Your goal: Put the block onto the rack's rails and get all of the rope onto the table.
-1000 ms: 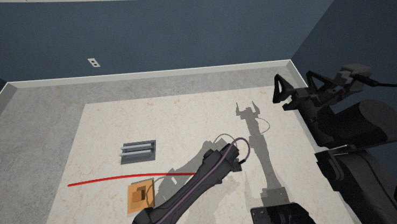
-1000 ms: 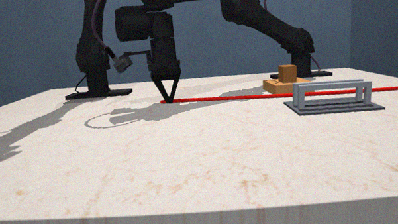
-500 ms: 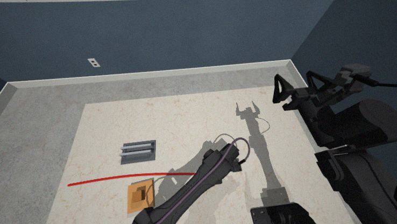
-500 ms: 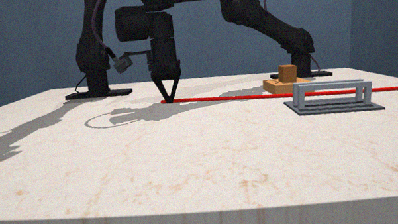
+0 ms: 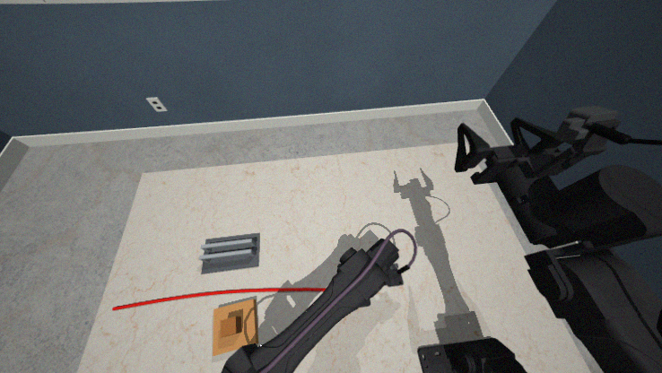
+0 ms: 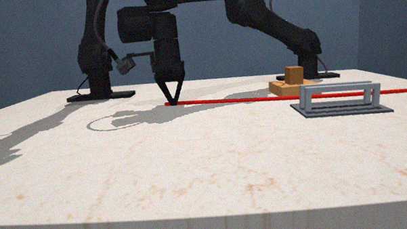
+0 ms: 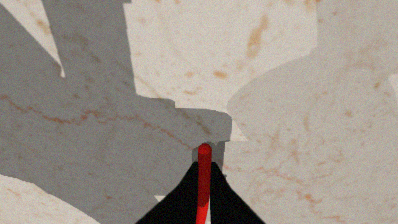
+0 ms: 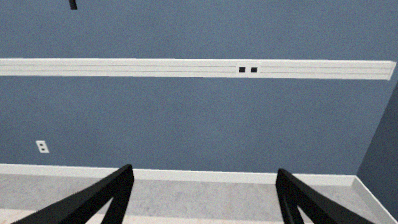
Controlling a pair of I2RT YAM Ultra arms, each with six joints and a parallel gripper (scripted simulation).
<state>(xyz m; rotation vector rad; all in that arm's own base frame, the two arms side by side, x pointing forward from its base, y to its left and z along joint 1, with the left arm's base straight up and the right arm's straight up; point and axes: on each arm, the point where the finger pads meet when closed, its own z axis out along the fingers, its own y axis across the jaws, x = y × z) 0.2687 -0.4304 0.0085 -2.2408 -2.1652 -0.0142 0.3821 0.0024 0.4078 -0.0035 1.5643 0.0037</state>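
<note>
Blue walls surround a pale tabletop (image 5: pixel 176 203) (image 6: pixel 203 155). At left-centre in the exterior view, the left gripper (image 6: pixel 173 103) (image 7: pixel 204 169) grasps the red rope (image 5: pixel 222 292) (image 6: pixel 249 99) (image 7: pixel 204 175); the right gripper (image 5: pixel 484 145) (image 8: pixel 203 173), upper right from above, is spread wide.

Bright red rope (image 5: pixel 222 291) (image 6: pixel 249 100) (image 7: pixel 204 175), orange block (image 5: pixel 230 325) (image 6: pixel 294 74)

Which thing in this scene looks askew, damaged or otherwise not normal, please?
Nothing looks damaged or spilled. The rack stands upright, and the orange block sits squarely enough on its base. The red rope lies in a smooth line, without knots in the visible part.
</note>
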